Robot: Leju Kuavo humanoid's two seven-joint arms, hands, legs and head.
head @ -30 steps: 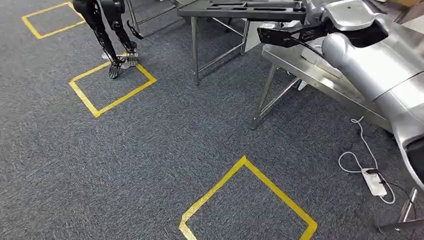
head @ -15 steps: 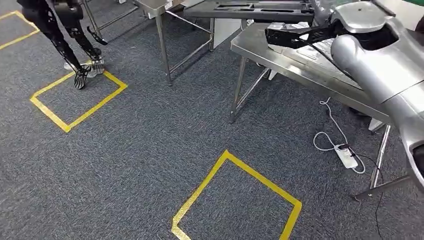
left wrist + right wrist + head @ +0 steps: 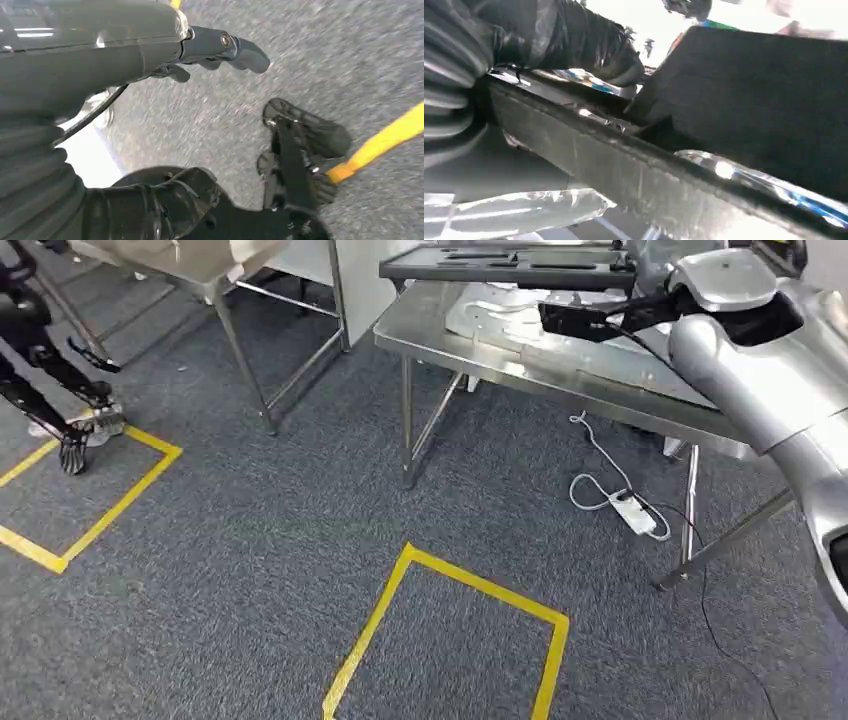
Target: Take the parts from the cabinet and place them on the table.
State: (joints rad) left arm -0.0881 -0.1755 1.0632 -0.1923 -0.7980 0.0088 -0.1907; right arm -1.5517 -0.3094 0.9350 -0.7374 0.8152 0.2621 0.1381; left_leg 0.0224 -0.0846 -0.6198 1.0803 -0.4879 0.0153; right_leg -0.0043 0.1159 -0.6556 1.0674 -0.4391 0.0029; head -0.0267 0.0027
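Observation:
A long black part [image 3: 585,318] sticks out from my right hand [image 3: 655,302], which grips it above the steel table [image 3: 440,345]. Up close in the right wrist view, the dark fingers [image 3: 589,42] wrap the black part [image 3: 634,175], and a flat black tray [image 3: 764,110] is just beyond it. That black foam tray [image 3: 500,265] with cut-out slots is held in my right hand above the table, beside a clear plastic sheet [image 3: 500,308]. My left hand [image 3: 210,50] hangs over the carpet with its fingers apart, holding nothing.
A white power strip [image 3: 632,513] with its cable lies on the carpet under the table. Another robot's dark legs [image 3: 50,380] stand at a yellow taped square at the left. A second steel table [image 3: 240,330] stands at the back left. A yellow taped square [image 3: 450,640] marks the floor ahead.
The whole picture has shifted left as the camera turned right. The steel table now lies wider and nearer in view. My right hand keeps its hold on the black part.

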